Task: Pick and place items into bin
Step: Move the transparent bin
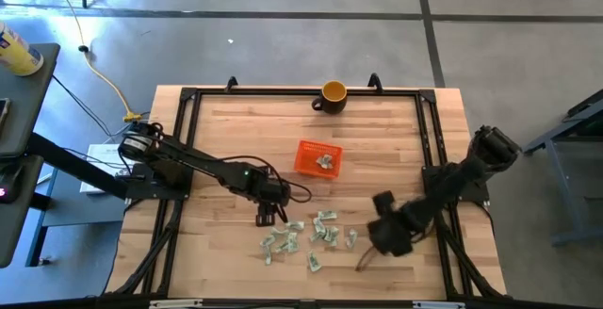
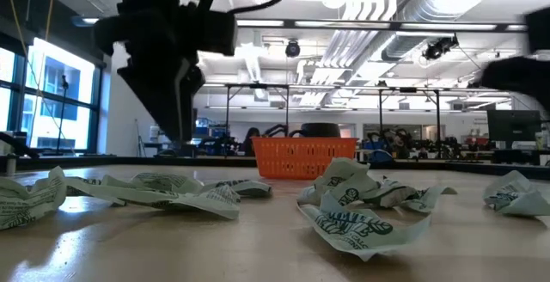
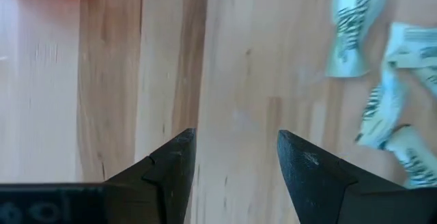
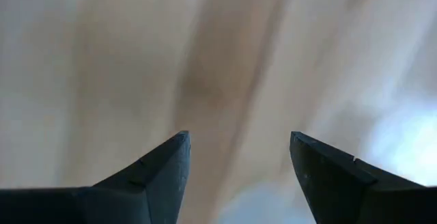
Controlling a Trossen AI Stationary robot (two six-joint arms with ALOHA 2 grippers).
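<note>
You are between picks: both the left gripper (image 1: 268, 218) and right gripper (image 1: 388, 236) hang open and empty beside the items (image 1: 306, 238) on the surface (image 1: 217, 139), near the bin (image 1: 305, 149), so next you lower one onto an item.

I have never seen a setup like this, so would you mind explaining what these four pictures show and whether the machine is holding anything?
These are two dark robot arms working at a wooden table. One picture looks straight down from above, one looks level across the table top, and two come from cameras on each arm's wrist, looking past its two fingers.

An orange basket sits near the middle of the table with a few pieces already inside. Many crumpled green-and-white wrappers lie scattered nearer the front edge. A dark mug with a yellow inside stands at the far edge.

The left hand is beside the wrapper pile, open and empty. The right hand, on the pile's other side, is also open, with only bare wood between its fingers.
</note>
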